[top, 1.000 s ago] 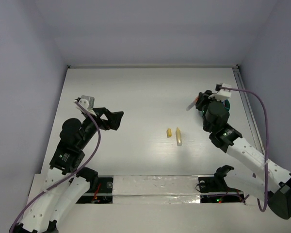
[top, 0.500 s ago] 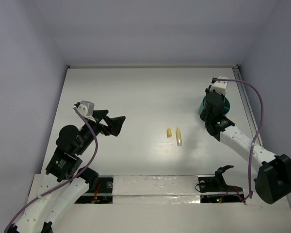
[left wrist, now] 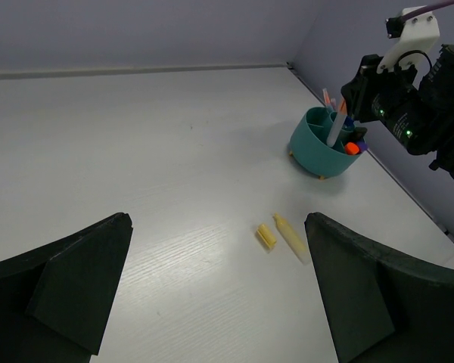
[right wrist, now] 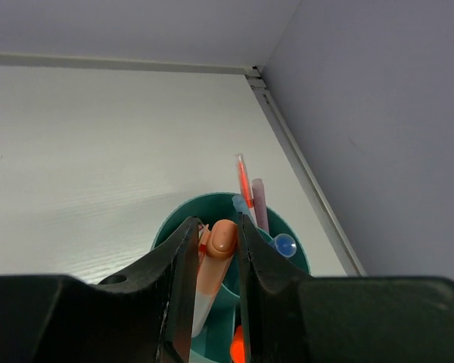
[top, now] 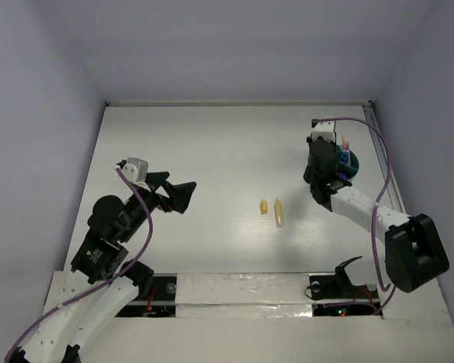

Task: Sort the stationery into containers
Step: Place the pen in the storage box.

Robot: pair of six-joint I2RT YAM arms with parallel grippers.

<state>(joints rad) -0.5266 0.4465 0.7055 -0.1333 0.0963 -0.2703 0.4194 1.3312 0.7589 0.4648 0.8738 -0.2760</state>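
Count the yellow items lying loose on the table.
2. A short yellow stub lies near the middle of the table; a longer yellow marker lies just right of it in the top view. Others may be hidden behind the arms.

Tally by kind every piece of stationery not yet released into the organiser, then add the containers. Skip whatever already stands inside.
Long yellow marker, loose on the table: 1
Short yellow stub, loose beside it: 1
Orange-tipped pen, gripped by the right end effector: 1
Teal organiser: 1
Total: 4
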